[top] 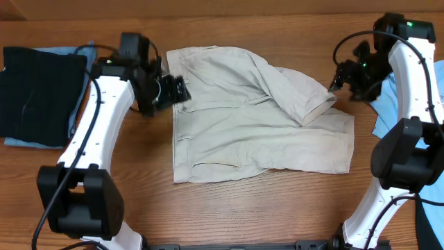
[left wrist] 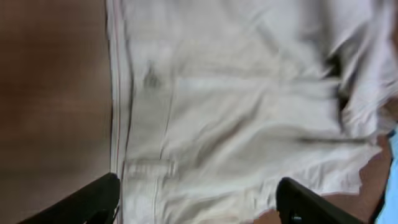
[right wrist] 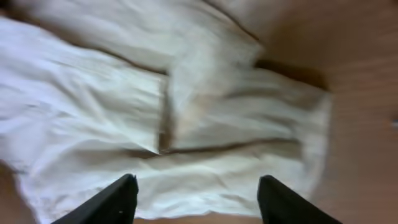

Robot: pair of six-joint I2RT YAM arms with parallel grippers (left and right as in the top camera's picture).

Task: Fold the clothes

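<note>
The pale beige shorts (top: 243, 118) lie spread on the wooden table (top: 229, 208), waistband to the left, with the far leg folded over diagonally toward the right. My left gripper (top: 175, 90) is open and empty, hovering at the waistband's upper left edge. The shorts fill the left wrist view (left wrist: 236, 112) between the open fingers (left wrist: 198, 202). My right gripper (top: 341, 78) is open and empty, just above the folded leg's hem at the right. The right wrist view shows the shorts (right wrist: 155, 112) beyond its open fingers (right wrist: 198, 199).
A black folded garment (top: 38, 94) lies on a light blue piece at the far left. Light blue cloth (top: 388, 104) lies at the right edge behind the right arm. Bare wood runs along the table's front.
</note>
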